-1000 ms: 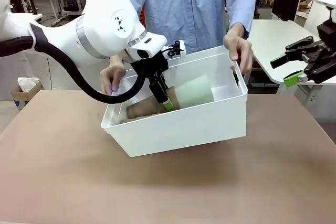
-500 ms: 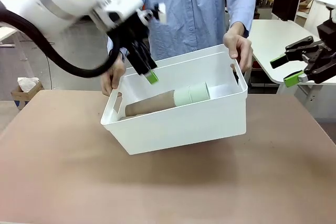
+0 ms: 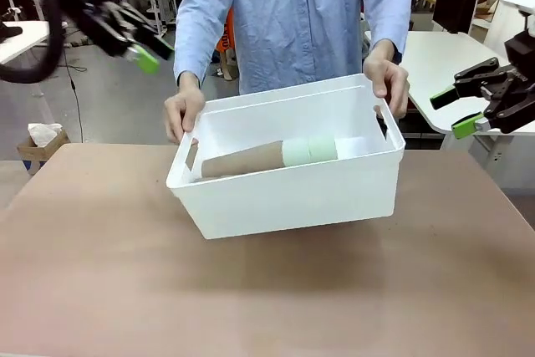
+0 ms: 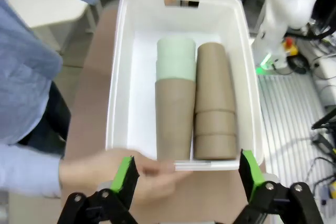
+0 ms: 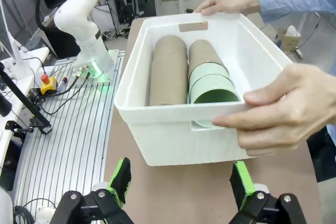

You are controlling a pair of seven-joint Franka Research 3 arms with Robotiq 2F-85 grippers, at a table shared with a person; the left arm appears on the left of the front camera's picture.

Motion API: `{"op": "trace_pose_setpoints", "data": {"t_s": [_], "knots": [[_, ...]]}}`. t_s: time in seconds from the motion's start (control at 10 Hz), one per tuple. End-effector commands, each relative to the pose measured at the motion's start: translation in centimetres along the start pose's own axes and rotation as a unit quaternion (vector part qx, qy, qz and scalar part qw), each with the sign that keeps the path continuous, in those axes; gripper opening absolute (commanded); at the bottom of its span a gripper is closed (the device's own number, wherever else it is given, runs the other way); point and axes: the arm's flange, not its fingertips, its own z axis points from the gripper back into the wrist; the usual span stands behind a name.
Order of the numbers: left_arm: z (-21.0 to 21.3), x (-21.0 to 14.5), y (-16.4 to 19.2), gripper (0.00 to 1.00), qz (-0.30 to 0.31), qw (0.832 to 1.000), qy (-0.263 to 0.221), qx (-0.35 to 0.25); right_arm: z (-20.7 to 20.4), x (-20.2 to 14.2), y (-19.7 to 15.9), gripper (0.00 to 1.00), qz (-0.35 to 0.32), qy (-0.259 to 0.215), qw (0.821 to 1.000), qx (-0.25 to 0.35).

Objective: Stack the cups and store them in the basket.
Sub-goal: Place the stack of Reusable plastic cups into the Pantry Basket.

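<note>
The person's two hands (image 3: pixel 184 113) are gripping the basket (image 3: pixel 284 194) at both ends above the counter (image 3: pixel 267 290), the stacked cups (image 4: pixel 175 103) lying on their sides inside. The left pincer (image 4: pixel 184 174) is hanging agape above; the right pincer (image 5: pixel 181 179) is gaping too, empty.

Basket (image 3: pixel 284 198) is plain white, cups (image 4: pixel 175 114) inside are tan-brown with a couple of pale mint green ones. Table (image 3: pixel 251 290) is a dull brown, the person's shirt (image 3: pixel 292 14) light blue. Grippers (image 5: pixel 181 182) are black, bright green pads.
</note>
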Motion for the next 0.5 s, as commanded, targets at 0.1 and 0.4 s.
{"op": "trace_pose_setpoints", "data": {"t_s": [0.1,0.4], "knots": [[4.1,-5.6,-1.5,1.0,0.012,0.997,-0.073,0.013,0.1,0.3,0.0,1.0,-0.004,-0.005,1.0,0.002],[5.7,-9.8,-2.8,1.0,0.008,0.995,-0.101,0.022,0.1,0.3,0.0,1.0,-0.004,-0.005,1.0,0.002]]}}
